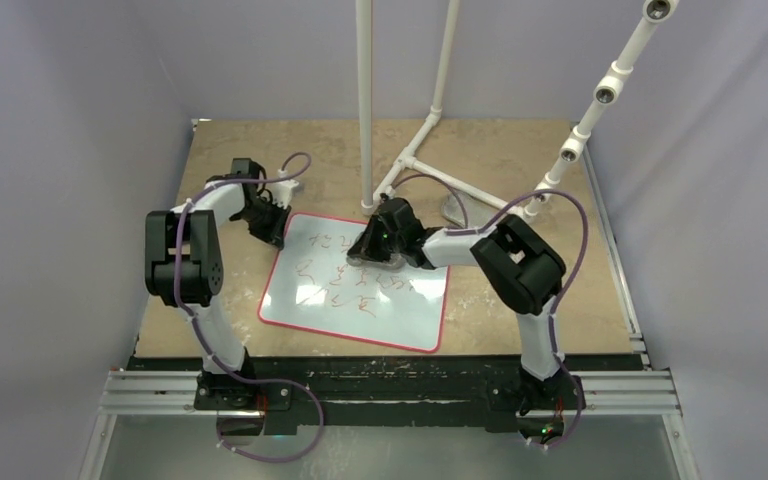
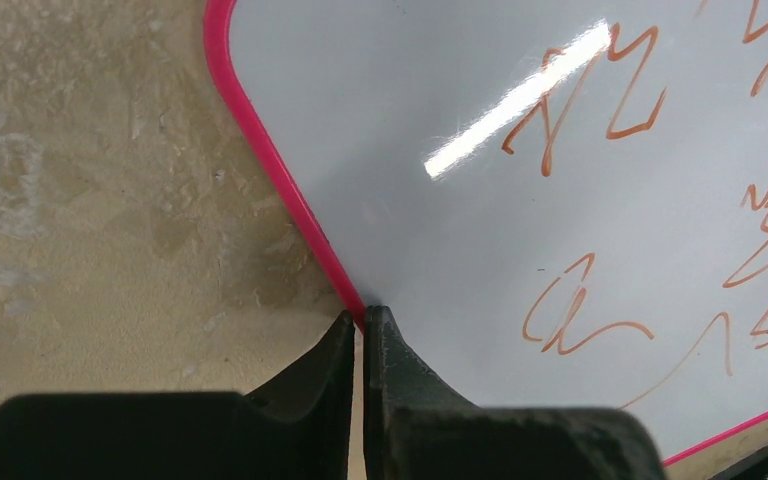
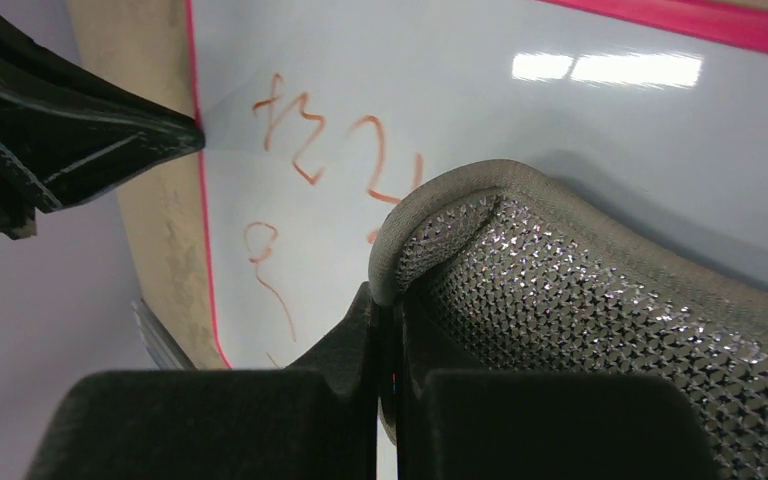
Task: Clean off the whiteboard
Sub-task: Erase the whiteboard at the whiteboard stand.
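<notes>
Top external view: the whiteboard (image 1: 360, 305) lies flat in the middle of the tan table (image 1: 585, 290), a little askew, with red scribbles (image 1: 345, 275) over its left and middle parts. My left pincer (image 1: 272, 225) is at the board's far left corner. My right pincer (image 1: 385, 255) is over the far middle of the board, among the scribbles.

From my left wrist I see my two fingers drawn almost together, with the board's thin red rim running straight into the narrow gap between them. That pincer is clenched on the whiteboard's edge.

From my right wrist I see my fingers pinched tight on the rolled beige border of a silvery mesh pad (image 3: 600, 340). The pad bulges out to the right above the glossy white surface. I cannot tell whether it touches the board.
</notes>
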Controlling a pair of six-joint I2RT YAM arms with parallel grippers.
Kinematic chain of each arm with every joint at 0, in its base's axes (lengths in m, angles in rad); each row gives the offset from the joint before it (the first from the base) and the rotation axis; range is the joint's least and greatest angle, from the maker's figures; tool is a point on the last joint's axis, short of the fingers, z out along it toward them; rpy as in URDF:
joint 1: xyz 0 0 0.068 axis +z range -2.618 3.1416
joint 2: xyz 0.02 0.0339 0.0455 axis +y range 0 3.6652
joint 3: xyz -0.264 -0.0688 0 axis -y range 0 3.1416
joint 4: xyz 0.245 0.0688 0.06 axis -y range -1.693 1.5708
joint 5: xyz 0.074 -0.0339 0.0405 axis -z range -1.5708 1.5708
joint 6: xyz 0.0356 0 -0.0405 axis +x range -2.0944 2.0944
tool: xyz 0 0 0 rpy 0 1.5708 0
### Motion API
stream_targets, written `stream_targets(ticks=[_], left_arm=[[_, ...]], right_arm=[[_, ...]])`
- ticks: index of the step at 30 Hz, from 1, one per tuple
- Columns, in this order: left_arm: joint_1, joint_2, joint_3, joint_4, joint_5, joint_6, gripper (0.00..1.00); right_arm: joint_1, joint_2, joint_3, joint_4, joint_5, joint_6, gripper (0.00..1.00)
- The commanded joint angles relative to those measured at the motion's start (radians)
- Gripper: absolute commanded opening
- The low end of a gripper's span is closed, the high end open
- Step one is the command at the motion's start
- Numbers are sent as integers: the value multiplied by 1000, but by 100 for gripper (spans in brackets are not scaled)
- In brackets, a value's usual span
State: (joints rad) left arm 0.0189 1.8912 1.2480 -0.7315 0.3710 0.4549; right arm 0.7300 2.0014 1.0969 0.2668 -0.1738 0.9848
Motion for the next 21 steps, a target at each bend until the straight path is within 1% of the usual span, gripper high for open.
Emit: stream_targets(ticks=[1,3,6,8,10,13,16,18,21], left_arm=[[-57,39,-89,-105,97,52,0],[-57,21,-108,-80,68,46,0],[-56,11,-125,-58,39,37,0],[-56,10,-130,-57,39,39,0],[-57,3,-134,-46,34,35,0],[-56,3,-138,-30,14,33,0],[-58,12,-154,-11,-4,29,0],[-57,14,-162,2,-19,25,0],[-58,14,-169,10,-40,21,0]], right_arm=[[11,78,69,6,-36,61,0],[-12,64,32,-4,-24,72,0],[-66,-33,-91,-22,3,48,0],[-93,-104,-171,-98,65,3,0],[-113,-152,-207,-197,146,-45,0],[-152,-197,-264,-245,201,-112,0],[-170,-215,-307,-193,156,-130,0],[-155,-185,-301,-87,87,-134,0],[-88,-73,-198,-29,-14,-94,0]])
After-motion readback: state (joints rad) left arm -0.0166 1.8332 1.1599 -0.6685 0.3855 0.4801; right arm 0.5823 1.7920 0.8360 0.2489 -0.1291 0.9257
